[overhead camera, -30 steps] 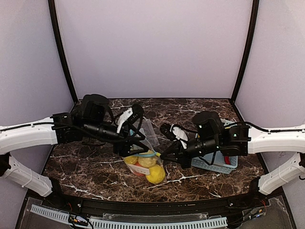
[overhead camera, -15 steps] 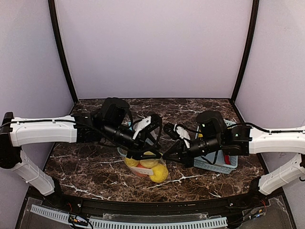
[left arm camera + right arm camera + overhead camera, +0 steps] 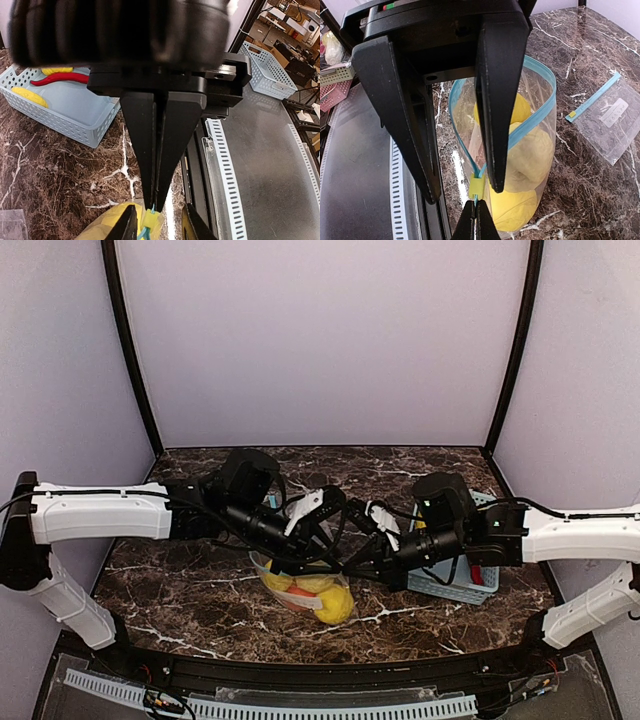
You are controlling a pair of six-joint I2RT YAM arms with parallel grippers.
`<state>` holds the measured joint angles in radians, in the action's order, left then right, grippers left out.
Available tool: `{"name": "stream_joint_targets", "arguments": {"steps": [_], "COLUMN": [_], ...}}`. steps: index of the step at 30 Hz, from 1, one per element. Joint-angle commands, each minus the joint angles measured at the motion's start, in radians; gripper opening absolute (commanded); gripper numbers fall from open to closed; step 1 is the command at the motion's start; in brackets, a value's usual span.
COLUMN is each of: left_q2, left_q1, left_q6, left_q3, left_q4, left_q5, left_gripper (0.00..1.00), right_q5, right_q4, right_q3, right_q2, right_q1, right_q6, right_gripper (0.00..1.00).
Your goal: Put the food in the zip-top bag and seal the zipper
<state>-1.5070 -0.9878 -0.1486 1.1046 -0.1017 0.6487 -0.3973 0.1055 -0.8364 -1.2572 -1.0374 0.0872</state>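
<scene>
The zip-top bag (image 3: 303, 592) lies at the front centre with yellow fruits (image 3: 536, 152) and something orange-red inside. My right gripper (image 3: 154, 204) is shut on the end of the bag's blue zipper strip, just past the yellow slider (image 3: 149, 219); it also shows in the left wrist view (image 3: 477, 220). My left gripper (image 3: 465, 192) is open, its fingers (image 3: 499, 125) on either side of the slider (image 3: 476, 186), not touching it. The bag's mouth (image 3: 535, 112) gapes open. A red chili (image 3: 60, 78) and yellow pieces (image 3: 30, 96) lie in the basket.
The pale blue basket (image 3: 455, 585) stands right of the bag, under my right arm. A second, empty zip bag (image 3: 615, 120) lies flat behind. The table's front edge and a slotted rail (image 3: 227, 170) run close to the bag.
My left arm has swung right to the centre and its gripper now sits at the bag's zipper end. The right gripper has stayed nearly where it was.
</scene>
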Motion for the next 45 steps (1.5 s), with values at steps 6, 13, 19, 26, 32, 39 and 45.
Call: {"name": "stream_joint_targets", "arguments": {"steps": [6,13,19,26,32,39,45], "left_q2": [-0.018,-0.037,-0.045,-0.043,-0.055,-0.066,-0.054], "left_q1": [-0.004,-0.003,-0.004,-0.004,-0.005,-0.005,-0.005], "left_q6": [-0.026,-0.069,-0.093,-0.085,-0.062,-0.034,-0.057], "left_q3": [0.031,0.041,0.051,0.048,0.059,0.070,0.077], "left_q4": [-0.016,-0.071,-0.112,-0.117,-0.112,-0.110,-0.154], "left_q5": [-0.035,-0.079,-0.088,-0.076,-0.034,0.003,-0.050], "left_gripper": [0.34,0.36,0.27,0.15,0.07,0.01,0.01], "right_q5": [-0.024,-0.022,-0.007,0.014,0.054,0.077,0.126], "right_q4": [-0.057,-0.067,-0.078,-0.086,-0.081,-0.077,-0.067], "right_q3": [0.007,0.014,0.016,0.019,0.019,0.019,0.022], "right_q2": [0.015,0.023,0.020,0.021,0.023,0.024,0.027], "right_q1": [0.013,0.016,0.020,0.024,0.029,0.031,0.031], "right_q6": [0.006,0.010,0.018,0.030,0.049,0.064,0.072], "right_gripper": [0.00,0.00,0.00,0.00,0.00,0.00,0.00]}}
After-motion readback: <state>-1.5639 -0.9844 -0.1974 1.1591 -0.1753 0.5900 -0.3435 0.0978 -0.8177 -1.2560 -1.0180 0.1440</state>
